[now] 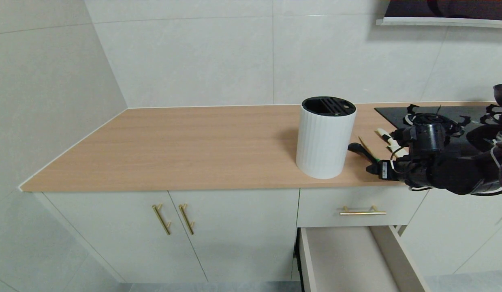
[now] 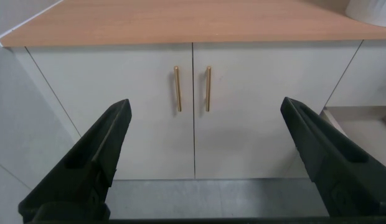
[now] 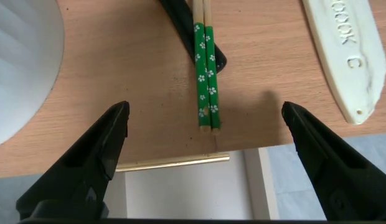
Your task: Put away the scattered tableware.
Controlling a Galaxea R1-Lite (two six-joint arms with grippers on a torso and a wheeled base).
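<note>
Right wrist view is showing you the right gripper (image 3: 204, 109) hanging over the front edge of the wooden countertop (image 3: 118, 81), its fingers standing wide apart and gripping nothing. Between those fingers you are seeing a pair of chopsticks (image 3: 207, 68) with green flowered ends, lying side by side and touching, their ends pointing toward the counter's front edge. They are resting across a black utensil handle (image 3: 187, 25), and a white knife (image 3: 342, 56) is lying well to one side of them. In the head view you are finding the same items lying just to the right of the white ribbed utensil holder (image 1: 325, 140), which is standing upright with its black slotted top facing up, near the black stovetop (image 1: 429, 113). Under them a closed drawer is showing its brass handle (image 1: 362, 211), and the lower drawer (image 1: 348, 259) is standing pulled open. Your left gripper (image 2: 204, 102) is hanging low in front of the cupboard doors (image 2: 243, 124), fingers likewise spread wide and carrying nothing.
</note>
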